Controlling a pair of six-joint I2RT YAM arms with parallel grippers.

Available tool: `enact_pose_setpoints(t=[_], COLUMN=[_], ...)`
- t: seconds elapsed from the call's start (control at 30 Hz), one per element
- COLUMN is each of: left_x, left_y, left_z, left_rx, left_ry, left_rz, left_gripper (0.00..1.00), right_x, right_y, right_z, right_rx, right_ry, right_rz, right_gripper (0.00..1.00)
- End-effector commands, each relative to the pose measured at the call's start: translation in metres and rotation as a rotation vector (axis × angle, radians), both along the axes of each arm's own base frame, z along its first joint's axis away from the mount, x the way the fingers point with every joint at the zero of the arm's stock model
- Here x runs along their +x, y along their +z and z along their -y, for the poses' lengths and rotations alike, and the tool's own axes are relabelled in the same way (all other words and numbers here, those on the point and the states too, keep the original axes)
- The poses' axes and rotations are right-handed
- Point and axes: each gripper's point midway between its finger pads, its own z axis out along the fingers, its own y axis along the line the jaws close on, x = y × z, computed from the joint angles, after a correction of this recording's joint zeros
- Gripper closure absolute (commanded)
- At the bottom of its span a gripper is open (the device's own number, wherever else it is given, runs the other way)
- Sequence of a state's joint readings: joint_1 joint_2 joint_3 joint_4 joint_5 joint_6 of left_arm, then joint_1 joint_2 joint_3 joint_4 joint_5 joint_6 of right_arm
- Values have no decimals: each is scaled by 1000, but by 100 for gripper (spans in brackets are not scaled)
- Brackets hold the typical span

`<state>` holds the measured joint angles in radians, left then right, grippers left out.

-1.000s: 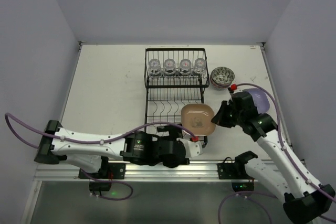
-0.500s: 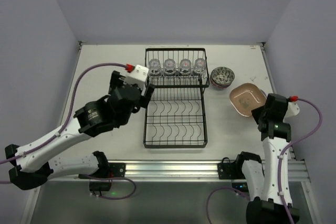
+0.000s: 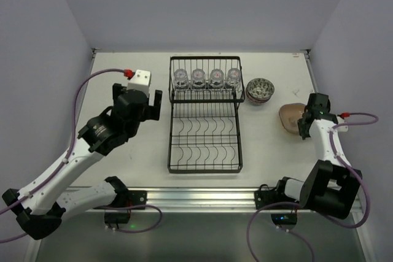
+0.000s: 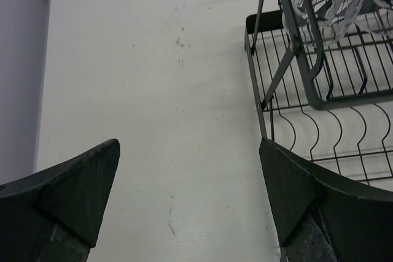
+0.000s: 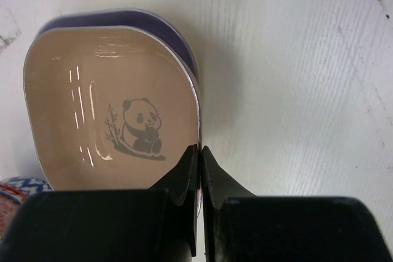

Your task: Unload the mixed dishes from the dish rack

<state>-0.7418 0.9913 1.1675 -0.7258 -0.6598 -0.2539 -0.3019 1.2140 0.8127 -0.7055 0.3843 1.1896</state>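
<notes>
Right of the dish rack (image 3: 206, 170), on the white tabletop (image 3: 147, 151), the right gripper (image 5: 199, 151) is clenched on the near rim of the tan plate (image 5: 110, 102). Its two dark fingers (image 5: 184, 176) are pressed together with the thin edge between them. The tan plate is a rounded square with a small panda and bamboo printed inside. It lies on top of a purple plate (image 5: 123, 16), whose edge shows along its right side and near right corner. Both plates sit well clear of the rack, near the right side of the tabletop.

A stack of patterned bowls (image 3: 260, 90) stands on the tabletop just beside the rack's upper right corner, between the rack and the plates. A blue-patterned rim shows at the lower left corner of the right wrist view.

Four clear glass cups (image 3: 198, 78) stand in a row on the rack's raised upper shelf, at the far end of the rack. The curved wire dividers of the lower tray run toward the arms.

Left of the rack, the left gripper (image 4: 189, 151) hangs over bare tabletop with its fingers spread wide and nothing between them. It is near the rack's far left corner, just beside the upper shelf, and does not touch the wire.
</notes>
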Motion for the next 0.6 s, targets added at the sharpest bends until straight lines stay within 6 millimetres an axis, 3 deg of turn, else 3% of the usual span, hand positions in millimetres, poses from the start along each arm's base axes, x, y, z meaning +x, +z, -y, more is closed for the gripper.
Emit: enact_pose_setpoints(t=[0.0, 0.23, 0.47, 0.5, 0.57], left_x=[-14, -12, -14, -14, -14], left_y=[-14, -47, -46, -46, -48], left_z=[-2, 12, 13, 13, 14], left_rx=[-67, -73, -81, -84, -84], left_ry=[-33, -81, -95, -98, -104], left_rz=[4, -38, -29, -28, -34], left_gripper=[0, 0, 0, 0, 0], right_x=[29, 41, 45, 45, 47], right_y=[29, 23, 7, 4, 6], right_z=[30, 36, 32, 31, 30], right_rx=[-115, -114, -93, -91, -90], right_ry=[-80, -86, -66, -54, -39], right_rz=[104, 100, 97, 93, 104], right_gripper=[100, 100, 99, 94, 67])
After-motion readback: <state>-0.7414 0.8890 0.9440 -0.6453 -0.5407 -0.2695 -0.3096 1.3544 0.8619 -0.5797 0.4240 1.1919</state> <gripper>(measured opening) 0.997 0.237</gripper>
